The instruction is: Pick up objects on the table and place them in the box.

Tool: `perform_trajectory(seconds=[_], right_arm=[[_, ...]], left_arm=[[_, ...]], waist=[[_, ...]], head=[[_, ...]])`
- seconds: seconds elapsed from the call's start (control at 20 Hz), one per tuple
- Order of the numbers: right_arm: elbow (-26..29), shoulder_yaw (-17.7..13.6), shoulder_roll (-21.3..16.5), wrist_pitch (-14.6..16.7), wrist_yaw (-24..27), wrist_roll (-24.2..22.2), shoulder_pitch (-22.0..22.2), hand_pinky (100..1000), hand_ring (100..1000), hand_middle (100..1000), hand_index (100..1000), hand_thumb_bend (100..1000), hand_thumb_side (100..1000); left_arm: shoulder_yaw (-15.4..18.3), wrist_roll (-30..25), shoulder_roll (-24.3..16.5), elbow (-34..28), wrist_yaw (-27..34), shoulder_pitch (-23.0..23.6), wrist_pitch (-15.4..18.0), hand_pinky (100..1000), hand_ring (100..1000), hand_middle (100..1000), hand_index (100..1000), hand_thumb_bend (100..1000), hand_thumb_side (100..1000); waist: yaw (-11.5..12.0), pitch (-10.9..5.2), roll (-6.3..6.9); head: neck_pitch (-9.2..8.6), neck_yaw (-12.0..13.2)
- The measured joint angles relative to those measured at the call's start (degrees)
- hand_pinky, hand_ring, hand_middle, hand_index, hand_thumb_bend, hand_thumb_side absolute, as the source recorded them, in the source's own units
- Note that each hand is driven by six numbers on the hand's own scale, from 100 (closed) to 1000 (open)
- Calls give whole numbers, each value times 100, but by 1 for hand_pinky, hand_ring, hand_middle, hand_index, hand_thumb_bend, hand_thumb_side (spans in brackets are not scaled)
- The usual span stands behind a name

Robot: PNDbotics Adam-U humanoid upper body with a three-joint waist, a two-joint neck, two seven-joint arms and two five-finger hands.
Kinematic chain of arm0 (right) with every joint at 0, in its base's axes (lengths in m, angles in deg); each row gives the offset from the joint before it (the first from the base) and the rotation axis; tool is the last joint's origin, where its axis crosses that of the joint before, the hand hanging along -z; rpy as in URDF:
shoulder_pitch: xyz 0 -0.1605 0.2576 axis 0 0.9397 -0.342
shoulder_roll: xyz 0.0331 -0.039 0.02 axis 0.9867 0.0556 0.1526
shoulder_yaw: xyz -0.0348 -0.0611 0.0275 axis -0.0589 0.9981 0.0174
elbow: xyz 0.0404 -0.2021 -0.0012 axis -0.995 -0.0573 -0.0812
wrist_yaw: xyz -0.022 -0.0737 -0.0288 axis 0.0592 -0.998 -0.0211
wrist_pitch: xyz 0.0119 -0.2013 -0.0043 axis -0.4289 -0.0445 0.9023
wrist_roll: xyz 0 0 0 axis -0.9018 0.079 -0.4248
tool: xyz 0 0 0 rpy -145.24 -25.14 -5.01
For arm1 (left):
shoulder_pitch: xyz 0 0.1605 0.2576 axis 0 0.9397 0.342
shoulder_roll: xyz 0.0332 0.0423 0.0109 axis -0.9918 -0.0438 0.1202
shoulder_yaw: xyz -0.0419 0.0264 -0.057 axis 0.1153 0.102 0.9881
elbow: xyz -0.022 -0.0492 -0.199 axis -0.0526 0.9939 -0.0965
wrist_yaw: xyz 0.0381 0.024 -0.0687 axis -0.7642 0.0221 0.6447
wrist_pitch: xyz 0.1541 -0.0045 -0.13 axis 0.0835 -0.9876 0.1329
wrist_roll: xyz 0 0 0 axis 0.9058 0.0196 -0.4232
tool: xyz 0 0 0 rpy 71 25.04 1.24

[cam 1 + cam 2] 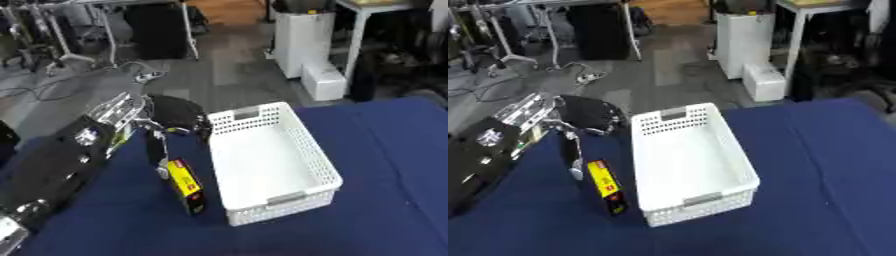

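Left hand (166,131) fingers straight, tips touching our yellow-black box (186,186) on bench (385,165), beside empty white basket (328,165).

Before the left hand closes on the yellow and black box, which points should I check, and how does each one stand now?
1. Left hand is at the yellow and black box: ok, its fingers reach down to the box's far end.
2. Fingers already closed round the box: cannot tell, the contact is not clear.
3. The box lies flat on the blue table: ok.
4. White basket is empty and open: ok.
5. The box is apart from the basket wall: ok, a narrow gap shows.
6. Right hand is out of the way: ok, it shows in neither view.
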Motion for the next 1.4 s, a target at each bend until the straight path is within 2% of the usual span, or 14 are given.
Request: perform_trajectory(seconds=[0.2, 0.65, 1.0, 1.4], right_arm=[[0, 0, 0, -4, 0, -4, 0, 214, 291, 408, 490, 100, 1000], [0, 0, 0, -6, -4, -6, 0, 214, 291, 409, 488, 100, 1000], [0, -1, 0, -27, -9, -27, 0, 214, 291, 408, 488, 100, 1000], [0, -1, 0, -31, -13, -31, 0, 215, 291, 408, 489, 100, 1000]], left_arm=[[-15, -119, 3, 61, 104, 0, -118, 826, 813, 747, 766, 977, 524], [-48, -286, 42, 77, 282, 2, -273, 818, 804, 747, 767, 971, 528], [-84, -374, 123, 186, 396, 13, -361, 798, 786, 759, 774, 970, 517], [-83, -641, 200, 502, 588, 34, -628, 774, 753, 756, 774, 986, 474]], waist=[[1, 16, 0], [11, 20, 0], [11, 34, -5], [23, 40, -16]], head=[[5, -34], [35, -41], [46, -280], [46, -293]])
